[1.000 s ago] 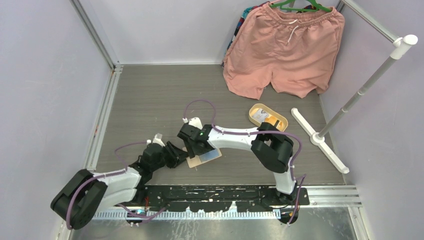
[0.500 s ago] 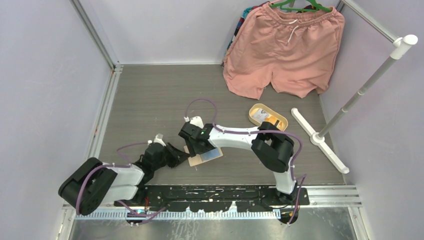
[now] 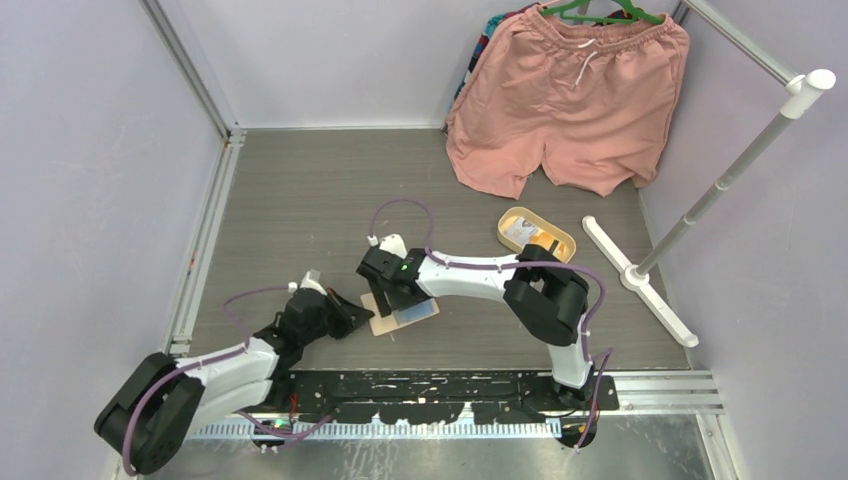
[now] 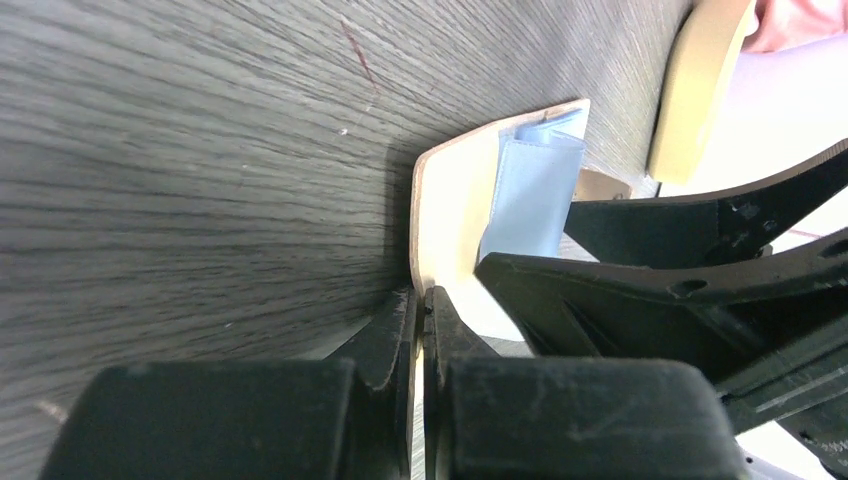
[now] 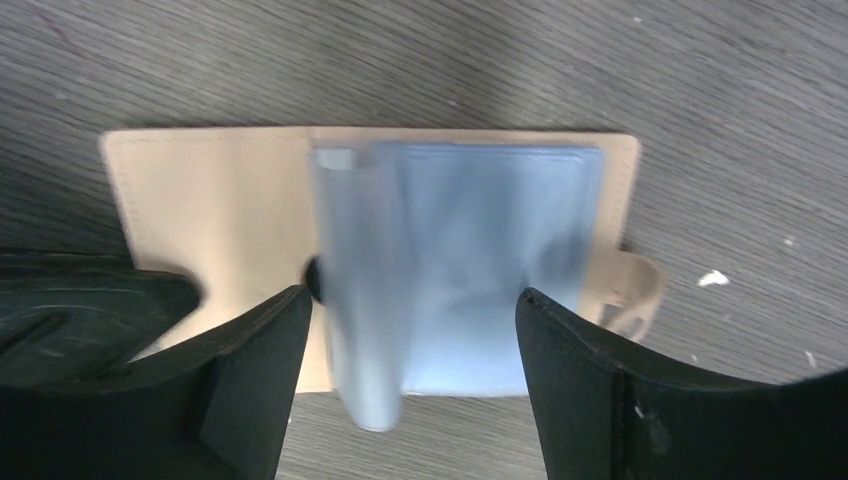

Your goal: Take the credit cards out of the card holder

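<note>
Pinches the tan edge of the card holder [image 5: 215,205], spread open on the surface [image 3: 300,200], in the clenched left claw [image 4: 420,302]; straddles its pale blue pockets [image 5: 490,250] with the released right claw [image 5: 410,350]; farther back right, well apart, an oval tray [image 3: 500,226]

You have nothing legible in any of the three views: no word, brand, number or sign can be read. The tan leather-like bifold card holder [image 5: 200,200] lies open on the tabletop, and its pale blue pockets [image 5: 480,260] are blurred in the right wrist view, so any print there cannot be made out. At 2 o'clock from it in the top view, the whitish card [image 3: 517,231] in the oval tan tray [image 3: 570,246] is too small for you to read.
</note>
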You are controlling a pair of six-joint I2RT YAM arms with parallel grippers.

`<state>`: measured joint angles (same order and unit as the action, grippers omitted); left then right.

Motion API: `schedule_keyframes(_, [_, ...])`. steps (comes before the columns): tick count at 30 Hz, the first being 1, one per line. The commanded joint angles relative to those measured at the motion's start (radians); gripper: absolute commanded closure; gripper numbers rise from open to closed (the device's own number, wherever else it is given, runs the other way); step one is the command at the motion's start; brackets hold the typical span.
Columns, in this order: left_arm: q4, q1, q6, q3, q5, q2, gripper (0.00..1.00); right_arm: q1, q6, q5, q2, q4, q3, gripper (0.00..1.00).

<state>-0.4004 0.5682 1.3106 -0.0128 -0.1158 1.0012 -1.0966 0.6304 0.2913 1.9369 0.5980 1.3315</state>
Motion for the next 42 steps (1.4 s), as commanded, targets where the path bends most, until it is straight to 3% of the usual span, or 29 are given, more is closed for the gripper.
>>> schedule_keyframes(1, [0.213,0.002,-0.057,-0.012,0.071,-0.099,1.00,0.026,-0.043,0.091,-0.076,0.091,0.008,0.19])
schedule_keyframes(8, [0.374,0.000,-0.063,-0.012,0.088,-0.264,1.00,0.098,-0.121,0.278,-0.125,0.188,-0.052,0.16])
schedule_keyframes(14, [0.395,0.000,-0.082,-0.019,0.078,-0.271,1.00,0.146,-0.128,0.359,-0.252,0.220,-0.053,0.14])
schedule_keyframes(17, [0.387,0.000,-0.104,-0.032,0.071,-0.243,1.00,0.146,-0.130,0.197,-0.351,0.118,-0.084,0.15])
schedule_keyframes(22, [0.473,0.001,-0.170,-0.113,0.071,-0.210,1.00,0.132,-0.112,-0.367,-0.458,-0.201,-0.177,0.18])
schedule_keyframes(24, [0.505,-0.001,-0.187,-0.147,0.073,-0.209,1.00,0.073,-0.105,-0.405,-0.433,-0.203,-0.144,0.19])
schedule_keyframes(28, [0.565,0.000,-0.211,-0.222,0.063,-0.208,1.00,-0.038,-0.104,-0.173,-0.294,-0.075,-0.012,0.19])
schedule_keyframes(33, [0.632,0.000,-0.252,-0.348,0.025,-0.183,1.00,-0.048,-0.011,-0.014,-0.206,-0.046,0.019,0.18])
schedule_keyframes(42, [0.975,0.001,-0.484,-0.689,0.061,-0.062,1.00,0.050,0.154,0.272,-0.379,-0.003,-0.147,0.11])
